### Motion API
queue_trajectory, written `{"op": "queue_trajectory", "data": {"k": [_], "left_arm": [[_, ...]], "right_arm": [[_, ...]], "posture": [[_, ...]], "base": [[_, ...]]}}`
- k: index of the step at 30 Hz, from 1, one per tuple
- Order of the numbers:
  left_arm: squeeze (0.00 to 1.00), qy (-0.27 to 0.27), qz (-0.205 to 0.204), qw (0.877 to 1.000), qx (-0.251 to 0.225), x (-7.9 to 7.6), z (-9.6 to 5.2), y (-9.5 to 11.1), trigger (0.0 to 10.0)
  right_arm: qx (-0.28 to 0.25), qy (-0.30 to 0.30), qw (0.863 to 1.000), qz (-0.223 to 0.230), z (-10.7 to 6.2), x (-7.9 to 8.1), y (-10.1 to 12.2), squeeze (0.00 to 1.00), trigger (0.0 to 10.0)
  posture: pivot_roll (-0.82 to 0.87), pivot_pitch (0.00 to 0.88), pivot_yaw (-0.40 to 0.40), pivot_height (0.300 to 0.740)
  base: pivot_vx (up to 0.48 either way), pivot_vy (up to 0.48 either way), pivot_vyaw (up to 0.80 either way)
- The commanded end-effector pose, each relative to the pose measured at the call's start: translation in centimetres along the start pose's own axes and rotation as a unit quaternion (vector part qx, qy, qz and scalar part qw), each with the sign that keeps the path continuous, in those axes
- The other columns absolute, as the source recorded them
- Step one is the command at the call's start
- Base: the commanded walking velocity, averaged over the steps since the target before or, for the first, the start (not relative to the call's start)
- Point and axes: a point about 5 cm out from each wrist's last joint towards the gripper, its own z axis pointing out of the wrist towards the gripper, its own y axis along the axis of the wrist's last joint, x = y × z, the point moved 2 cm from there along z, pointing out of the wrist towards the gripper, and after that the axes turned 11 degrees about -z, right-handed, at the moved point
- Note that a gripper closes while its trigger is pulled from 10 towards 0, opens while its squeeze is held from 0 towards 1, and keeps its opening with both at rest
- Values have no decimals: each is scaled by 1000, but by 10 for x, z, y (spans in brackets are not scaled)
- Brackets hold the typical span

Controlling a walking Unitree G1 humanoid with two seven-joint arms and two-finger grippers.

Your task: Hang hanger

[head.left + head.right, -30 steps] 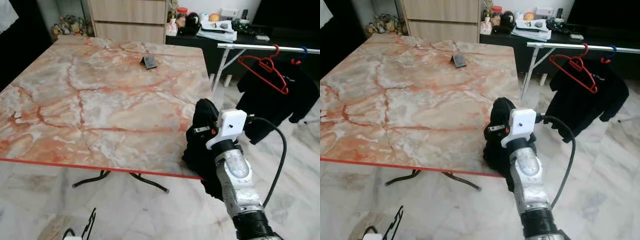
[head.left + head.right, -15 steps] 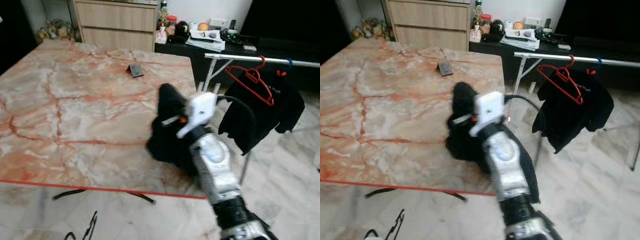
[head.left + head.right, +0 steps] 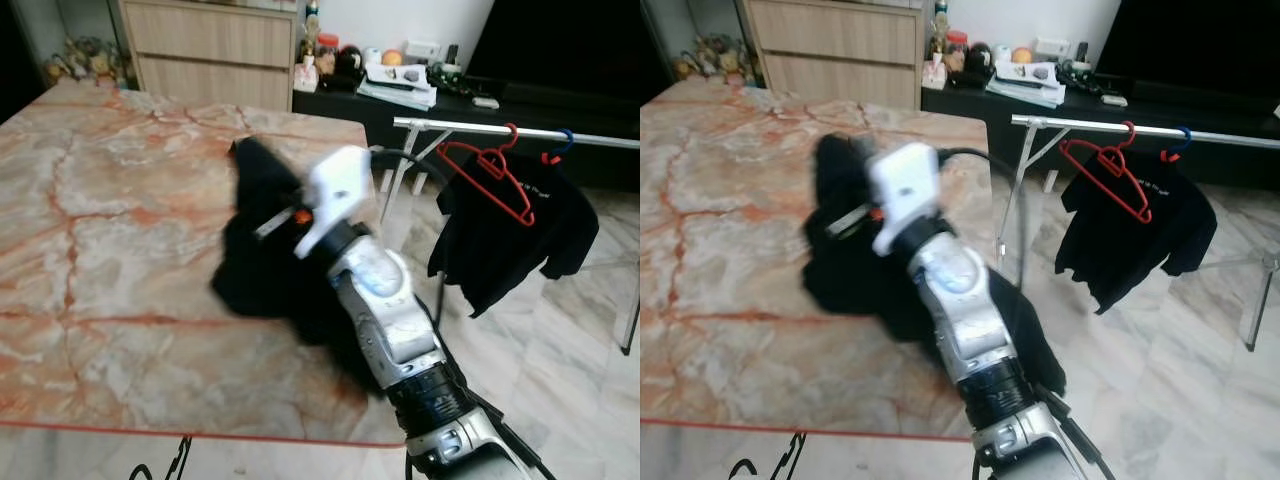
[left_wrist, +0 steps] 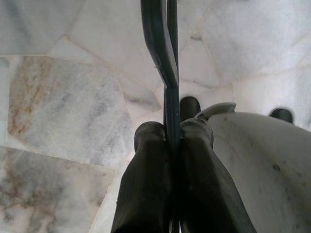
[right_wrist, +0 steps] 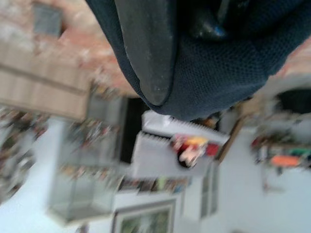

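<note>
while my right arm [image 3: 385, 320] reaches up over the marble table [image 3: 100, 210], a dark garment [image 3: 265, 270] hangs bunched around its far end, draped above the tabletop near the table's right edge. in the right wrist view the navy mesh cloth [image 5: 223, 63] wraps over one black finger [image 5: 146, 48], so my right gripper [image 5: 184, 43] is buried in the fabric; i cannot tell whether its fingers are spread or pressed together. the head views are blurred around the white wrist housing [image 3: 335, 190].

my left gripper [image 4: 172, 138] hangs low over the pale marble floor [image 4: 63, 97], and its two black fingers [image 4: 148, 160] are pressed together on a thin dark hanger [image 4: 158, 43], which runs straight out from between the fingertips. a rounded white part [image 4: 257, 160] sits just beside the fingers. in the left eye view a bit of thin black wire [image 3: 180, 455] shows at the bottom edge, below the table's red rim.

to the right of the table stands a metal clothes rail [image 3: 520, 130]. a red hanger [image 3: 490, 170] hangs empty on it, tilted, and a blue hook [image 3: 557, 145] next to it carries a black t-shirt [image 3: 520, 240]. behind the rail a low dark counter [image 3: 430, 95] holds bottles, papers and small items, beside a wooden drawer cabinet [image 3: 205, 50].
</note>
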Motion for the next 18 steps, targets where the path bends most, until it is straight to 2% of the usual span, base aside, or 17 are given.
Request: {"op": "queue_trajectory", "data": {"k": [1,2,8,12,13,18], "left_arm": [[0,-2,1,1000,17,-3,-2,-12,10000],[0,-3,5,1000,18,-4,-2,-12,10000],[0,-6,8,1000,20,-5,-2,-13,10000],[0,-8,8,1000,21,-5,-2,-13,10000],[0,-8,7,1000,21,-5,-2,-13,10000],[0,-10,6,1000,23,-4,-2,-14,10000]], "right_arm": [[43,32,999,5,-4,7,-13,0,10000],[65,53,996,-12,-8,11,-21,0,10000],[104,77,992,-6,-15,15,-30,0,10000],[147,53,988,20,-22,8,-44,0,10000],[175,33,983,35,-27,4,-53,0,10000],[195,-16,978,69,-32,-9,-58,0,10000]], "posture": [[3,101,-58,740],[2,100,-58,740],[-3,99,-58,740],[2,98,-60,740],[2,98,-60,740],[1,104,-61,740]], "base": [[0,0,0],[0,0,0],[0,0,0],[0,0,0],[0,0,0],[0,0,0]]}}
